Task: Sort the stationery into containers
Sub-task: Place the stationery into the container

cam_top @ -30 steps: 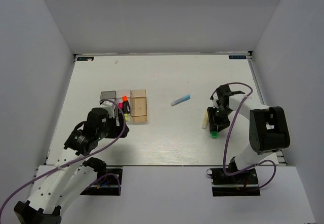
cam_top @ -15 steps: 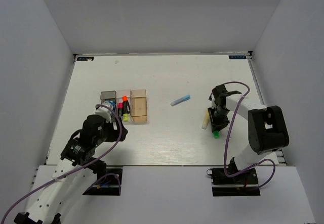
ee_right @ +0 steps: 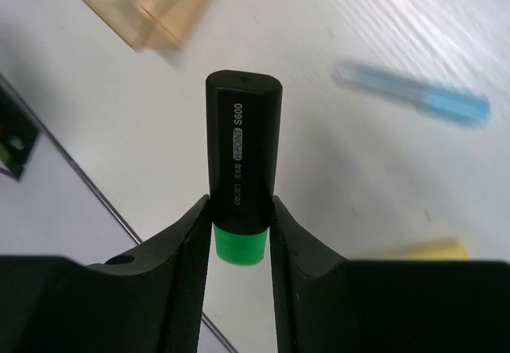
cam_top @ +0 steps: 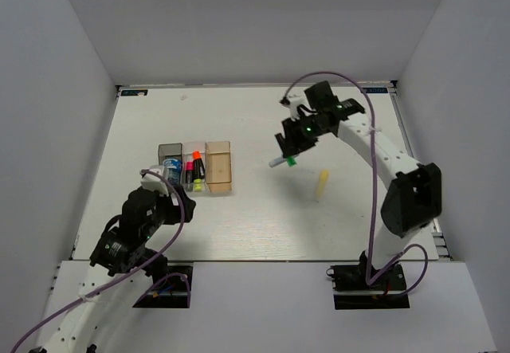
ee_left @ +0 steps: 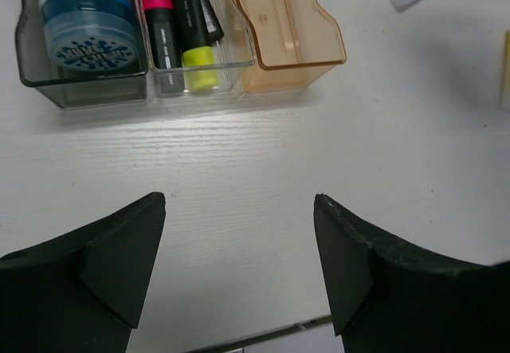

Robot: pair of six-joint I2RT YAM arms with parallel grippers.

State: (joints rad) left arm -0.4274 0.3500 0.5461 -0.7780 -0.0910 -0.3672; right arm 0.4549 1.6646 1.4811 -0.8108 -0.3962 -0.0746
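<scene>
My right gripper (cam_top: 292,154) (ee_right: 241,241) is shut on a black marker with a green cap (ee_right: 241,154) and holds it in the air over the table's middle, right of the bins. The pale blue stick (cam_top: 276,162) (ee_right: 414,94) lies just below it, and the cream stick (cam_top: 322,184) lies further right. The three joined bins stand at the left. The smoky grey bin (ee_left: 80,92) holds the blue-white round item (ee_left: 86,26). The clear bin (ee_left: 209,84) holds markers with pink-orange and yellow caps. The amber bin (ee_left: 291,60) is empty. My left gripper (cam_top: 169,197) (ee_left: 239,265) is open and empty, just near of the bins.
White walls enclose the table on three sides. The table's near edge (ee_left: 263,339) lies just behind my left gripper's fingers. A cable loops above my right arm (cam_top: 362,142).
My right gripper has lifted the green-capped marker off the table at the right and carried it up and left, over the blue stick. My left arm has barely moved.
</scene>
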